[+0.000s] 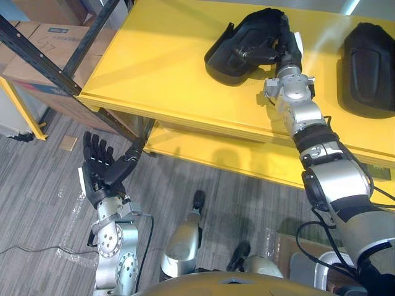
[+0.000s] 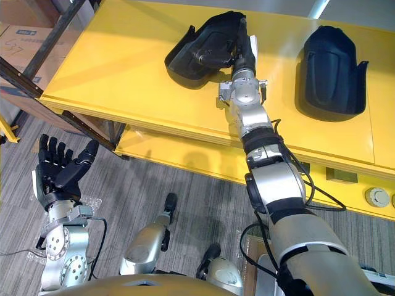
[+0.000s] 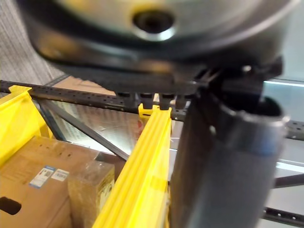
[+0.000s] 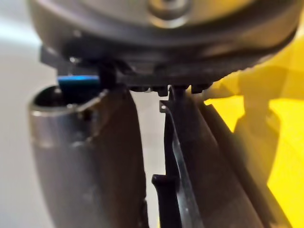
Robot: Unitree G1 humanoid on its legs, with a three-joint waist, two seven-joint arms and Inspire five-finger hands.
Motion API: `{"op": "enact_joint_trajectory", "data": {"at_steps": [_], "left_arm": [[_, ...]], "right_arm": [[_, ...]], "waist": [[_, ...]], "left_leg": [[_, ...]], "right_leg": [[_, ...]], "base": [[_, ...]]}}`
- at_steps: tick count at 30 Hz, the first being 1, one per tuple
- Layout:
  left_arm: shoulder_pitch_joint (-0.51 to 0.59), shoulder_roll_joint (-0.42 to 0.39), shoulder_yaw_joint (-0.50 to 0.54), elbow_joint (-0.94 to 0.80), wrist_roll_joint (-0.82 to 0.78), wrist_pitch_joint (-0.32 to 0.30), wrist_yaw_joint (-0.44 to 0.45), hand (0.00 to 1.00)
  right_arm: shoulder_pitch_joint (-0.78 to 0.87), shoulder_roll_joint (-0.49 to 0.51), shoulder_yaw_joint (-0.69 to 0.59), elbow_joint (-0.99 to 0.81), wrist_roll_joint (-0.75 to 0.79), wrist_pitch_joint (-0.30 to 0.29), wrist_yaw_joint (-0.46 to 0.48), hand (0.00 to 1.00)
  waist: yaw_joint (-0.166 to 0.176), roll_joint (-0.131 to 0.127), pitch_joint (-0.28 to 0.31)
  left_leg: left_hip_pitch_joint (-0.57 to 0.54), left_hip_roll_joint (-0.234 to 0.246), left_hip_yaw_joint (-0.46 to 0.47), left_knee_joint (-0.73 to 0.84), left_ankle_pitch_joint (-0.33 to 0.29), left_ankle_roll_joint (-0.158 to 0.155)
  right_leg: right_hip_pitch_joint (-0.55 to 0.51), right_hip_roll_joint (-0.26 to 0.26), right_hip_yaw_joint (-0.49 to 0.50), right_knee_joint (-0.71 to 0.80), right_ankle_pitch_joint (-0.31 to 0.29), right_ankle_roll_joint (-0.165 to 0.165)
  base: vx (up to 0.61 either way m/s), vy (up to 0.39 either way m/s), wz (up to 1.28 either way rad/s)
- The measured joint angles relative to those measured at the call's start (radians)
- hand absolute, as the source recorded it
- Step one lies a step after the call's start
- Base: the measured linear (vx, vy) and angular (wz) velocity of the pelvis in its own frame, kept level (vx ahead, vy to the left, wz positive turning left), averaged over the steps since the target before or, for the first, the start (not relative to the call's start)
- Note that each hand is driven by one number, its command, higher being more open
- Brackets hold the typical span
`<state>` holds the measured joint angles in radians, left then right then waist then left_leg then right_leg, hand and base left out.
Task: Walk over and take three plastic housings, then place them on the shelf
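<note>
Found one black plastic housing (image 1: 237, 52) lying on the top board of the yellow shelf (image 1: 166, 68), near the board's middle. Saw the right hand (image 1: 285, 46) open at that housing's right side, not gripping it, a clear gap between the thumb and the housing in the right wrist view. Noted a second housing (image 1: 369, 68) on the same board, well apart to the right, touched by neither hand. Saw the left hand (image 1: 102, 169) low over the grey floor (image 1: 55, 197), out in front of the shelf's edge, palm turned toward the head camera, fingers straight and spread, holding nothing. Made out a lower yellow board (image 1: 234, 154) beneath the top one, a dark rack strut (image 1: 92, 36) at the left, and cardboard boxes (image 1: 43, 43) behind it.
</note>
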<state>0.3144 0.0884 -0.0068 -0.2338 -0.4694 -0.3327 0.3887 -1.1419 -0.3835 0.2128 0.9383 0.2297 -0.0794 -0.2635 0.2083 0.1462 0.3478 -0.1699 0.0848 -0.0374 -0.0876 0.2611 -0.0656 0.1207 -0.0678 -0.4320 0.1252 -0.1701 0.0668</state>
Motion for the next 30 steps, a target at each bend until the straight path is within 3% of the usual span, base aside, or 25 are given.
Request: {"op": "enact_joint_trajectory", "data": {"at_steps": [4, 6, 12, 15, 19, 21, 25, 30], "left_arm": [[-0.001, 0.000, -0.006, 0.020, -0.001, -0.020, -0.003, 1.00], [0.010, -0.006, -0.009, 0.019, -0.002, -0.021, -0.006, 1.00], [0.008, -0.019, -0.009, 0.009, -0.009, -0.021, -0.028, 1.00], [0.010, -0.027, -0.007, 0.000, -0.009, -0.035, -0.032, 1.00], [0.010, -0.031, 0.008, -0.001, -0.009, -0.035, -0.052, 1.00], [0.011, -0.031, 0.019, -0.006, -0.008, -0.035, -0.061, 1.00], [0.017, -0.030, 0.047, -0.009, -0.008, -0.035, -0.068, 1.00], [0.040, -0.030, 0.051, -0.008, -0.008, -0.032, -0.069, 1.00]], "right_arm": [[-0.027, -0.019, 0.000, -0.011, -0.081, -0.087, -0.086, 1.00], [-0.022, -0.020, -0.007, -0.130, -0.108, -0.122, -0.121, 1.00], [0.034, -0.009, 0.025, -0.522, -0.268, -0.161, -0.122, 1.00], [0.095, 0.009, 0.076, -0.661, -0.280, -0.168, -0.063, 1.00], [0.180, 0.030, 0.175, -0.704, -0.252, -0.106, 0.121, 1.00], [0.214, 0.025, 0.253, -0.699, -0.262, -0.037, 0.231, 1.00], [0.260, 0.027, 0.311, -0.698, -0.307, 0.033, 0.309, 1.00], [0.262, -0.027, 0.312, -0.697, -0.451, 0.069, 0.284, 1.00]], "waist": [[0.007, 0.014, 0.009], [-0.002, 0.013, 0.016], [-0.026, 0.010, 0.029], [-0.045, 0.009, 0.029], [-0.051, 0.004, 0.029], [-0.050, -0.011, 0.031], [-0.040, -0.065, 0.027], [-0.042, -0.089, 0.021]], "left_leg": [[-0.003, -0.001, 0.000, 0.000, 0.000, 0.001], [-0.004, -0.003, 0.003, 0.001, 0.003, 0.001], [0.007, -0.004, 0.008, 0.002, 0.004, 0.001], [0.012, -0.005, 0.009, 0.001, 0.003, 0.000], [0.018, -0.003, 0.018, -0.002, -0.009, -0.014], [0.017, -0.002, 0.019, -0.002, -0.010, -0.015], [0.014, -0.003, 0.022, -0.001, -0.005, -0.008], [0.019, -0.004, 0.040, -0.002, 0.002, 0.000]], "right_leg": [[-0.004, -0.001, 0.001, 0.000, -0.003, 0.000], [-0.007, -0.003, 0.001, 0.000, -0.004, 0.001], [-0.002, -0.008, 0.015, -0.001, -0.005, 0.000], [-0.002, -0.008, 0.018, -0.001, -0.005, 0.000], [-0.009, -0.007, 0.026, 0.008, -0.005, 0.000], [-0.013, -0.007, 0.027, 0.013, -0.005, -0.001], [-0.014, -0.012, 0.028, 0.012, -0.005, -0.001], [-0.016, -0.019, 0.052, 0.012, 0.003, 0.011]], "base": [[0.01, -0.028, 0.00], [0.00, 0.000, 0.00], [0.01, -0.030, -0.05], [-0.04, -0.009, -0.04], [-0.07, 0.007, -0.09], [-0.04, -0.008, -0.01], [0.00, -0.013, 0.03], [-0.01, 0.004, -0.10]]}}
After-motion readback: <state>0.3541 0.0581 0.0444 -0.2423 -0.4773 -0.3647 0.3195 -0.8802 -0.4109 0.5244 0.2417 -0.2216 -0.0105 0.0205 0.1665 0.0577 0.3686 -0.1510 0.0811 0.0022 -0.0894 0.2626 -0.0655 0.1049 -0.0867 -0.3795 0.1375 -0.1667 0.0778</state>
